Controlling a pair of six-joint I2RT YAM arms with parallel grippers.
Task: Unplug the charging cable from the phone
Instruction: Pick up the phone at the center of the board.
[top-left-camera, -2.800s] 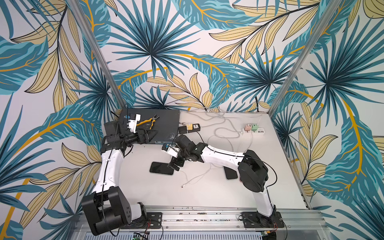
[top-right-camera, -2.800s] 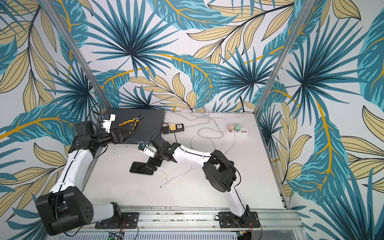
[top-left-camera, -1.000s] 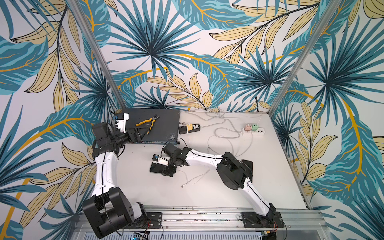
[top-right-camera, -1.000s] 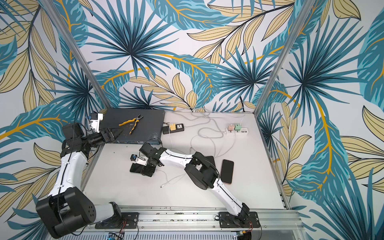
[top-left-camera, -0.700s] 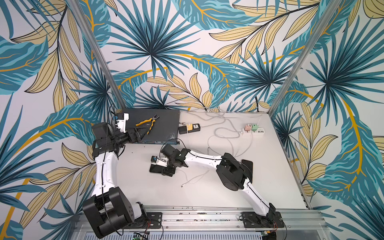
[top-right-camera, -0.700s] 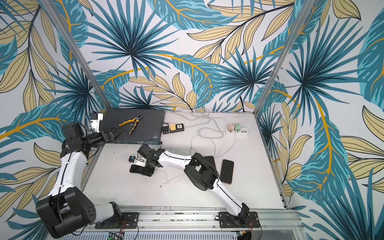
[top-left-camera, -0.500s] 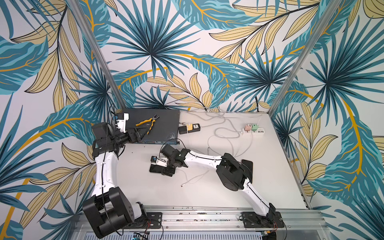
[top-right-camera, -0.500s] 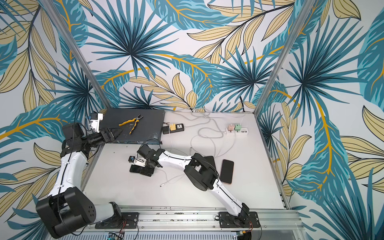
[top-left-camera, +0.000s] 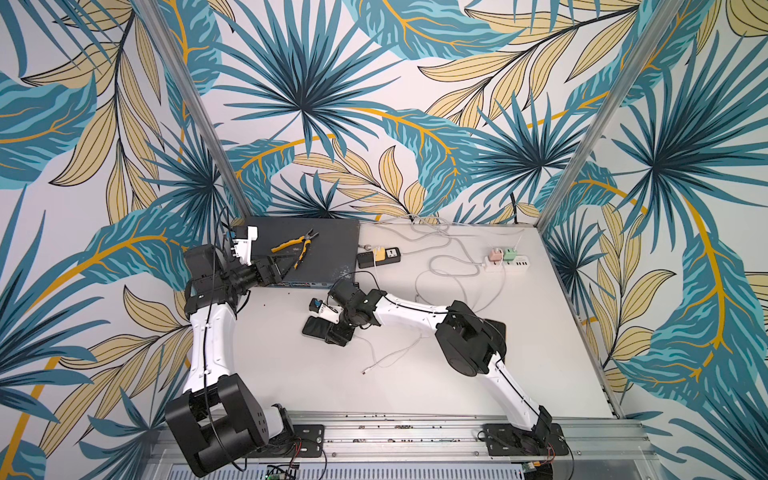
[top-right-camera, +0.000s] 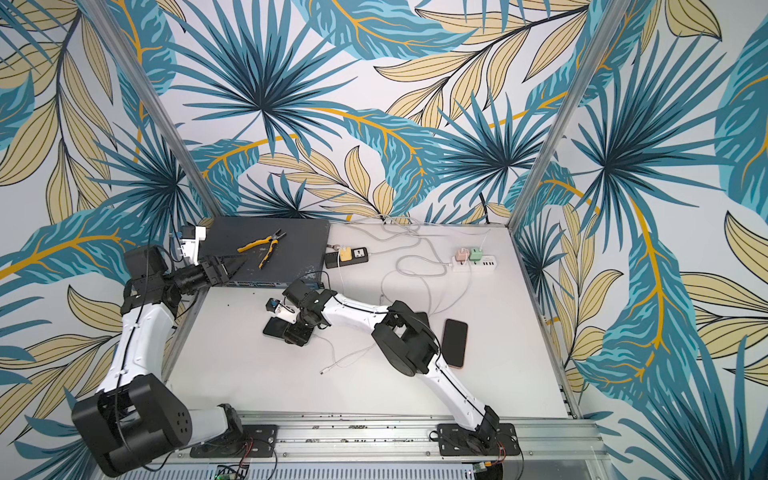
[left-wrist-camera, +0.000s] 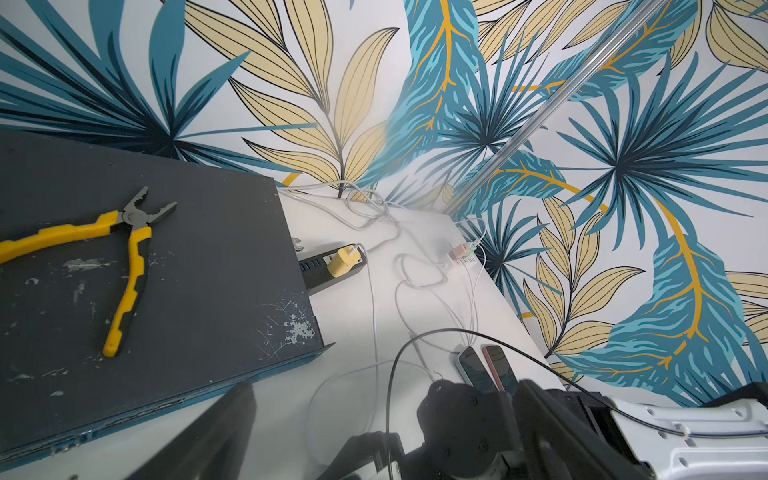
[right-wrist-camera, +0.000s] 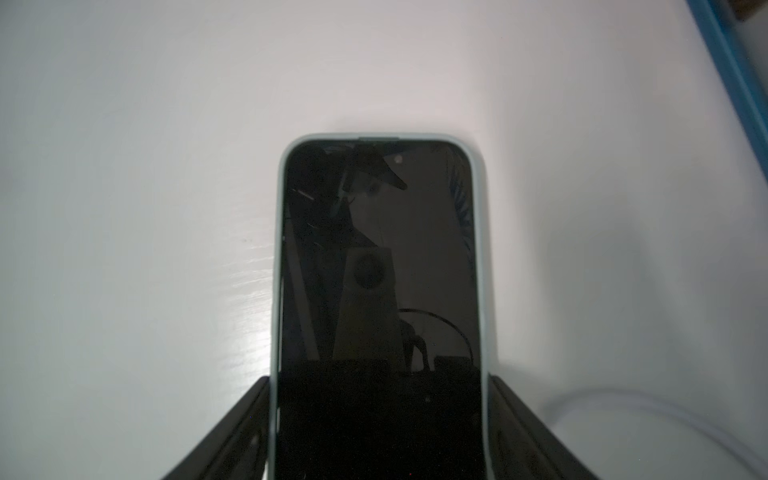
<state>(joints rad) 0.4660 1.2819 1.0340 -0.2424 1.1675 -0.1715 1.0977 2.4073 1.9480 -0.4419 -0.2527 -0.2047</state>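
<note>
The white table (top-left-camera: 291, 374) carries a dark grey box (top-left-camera: 328, 241) in its far left corner, with yellow-handled pliers (top-left-camera: 297, 247) lying on top. The right arm (top-left-camera: 411, 309) stretches across the table towards the left side and comes down over the phone (top-left-camera: 313, 327). The phone lies flat and screen-up in a pale case on the left half of the table, in front of the box. Its long axis runs across the table at a slight slant. Its earpiece end points away from the wrist, towards the left arm's side, and its other end is hidden under the right gripper (top-left-camera: 334, 332). That gripper straddles the phone, and its dark fingers (right-wrist-camera: 232, 428) are closed against the two long edges of the case. The left gripper (top-right-camera: 239, 266) hangs over the front edge of the box with its jaws spread wide and nothing between them. A white cable (right-wrist-camera: 623, 400) lies on the table just beside the right gripper. In both top views it runs to the phone's hidden end, and a free plug end rests on the tabletop, apart from the phone.
</note>
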